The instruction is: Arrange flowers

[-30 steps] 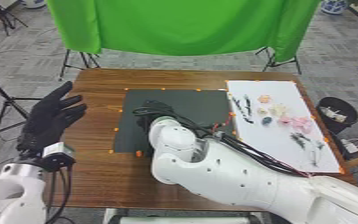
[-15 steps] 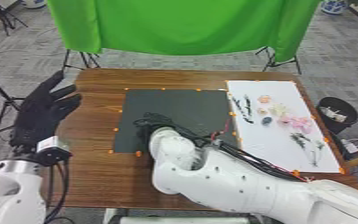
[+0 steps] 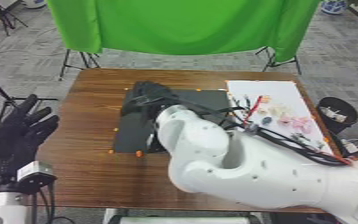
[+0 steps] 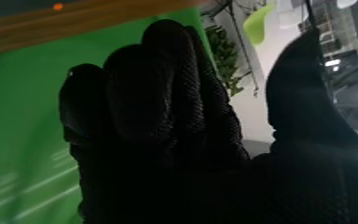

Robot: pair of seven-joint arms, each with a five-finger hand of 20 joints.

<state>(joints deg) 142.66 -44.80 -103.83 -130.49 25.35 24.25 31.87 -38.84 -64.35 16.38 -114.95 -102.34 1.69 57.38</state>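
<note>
Right hand (image 3: 149,94) over the black mat (image 3: 202,97), flowers (image 3: 301,122) on the white sheet (image 3: 269,89).
On the right side of the desk (image 3: 87,175), pink and pale flowers lie near green sprigs (image 3: 300,136). The right hand's fingers (image 4: 140,100) are partly curled, thumb well apart, with nothing in their hold; the left hand (image 3: 14,137), fingers loosely spread and empty, is by the desk's left edge.

Flowers (image 3: 298,121) | pink, cream | lying loose beside green sprigs (image 3: 301,137) | on white sheet (image 3: 262,88)
</note>
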